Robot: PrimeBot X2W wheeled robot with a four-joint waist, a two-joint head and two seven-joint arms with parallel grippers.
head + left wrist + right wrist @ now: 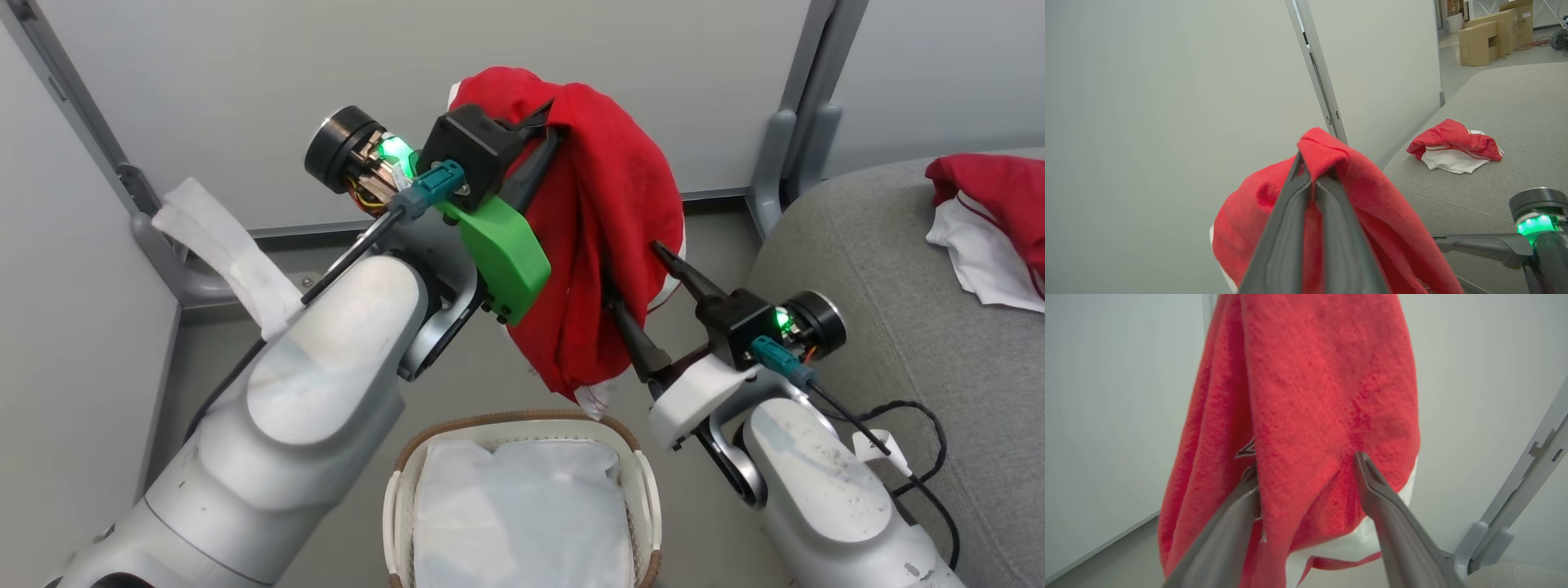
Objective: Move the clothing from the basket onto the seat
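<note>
A bright red garment (608, 212) with white trim hangs in the air above the basket (457, 427). My left gripper (549, 135) is shut on its top fold, and the left wrist view shows that fold pinched between the fingertips (1312, 167). My right gripper (633, 269) is open at the garment's lower right side. Its two fingers are spread, with a bulge of the red fabric (1306, 416) lying between them. A second red and white garment (992, 208) lies on the grey seat (882, 327), also seen from the left wrist (1453, 143).
In the basket lies a plain white liner sheet (522, 506). Grey wall panels and a metal post (796, 122) stand behind. A black cable (914, 425) trails over the seat's near edge. A white strip (220, 245) sticks out from my left arm. Cardboard boxes (1486, 36) stand far off.
</note>
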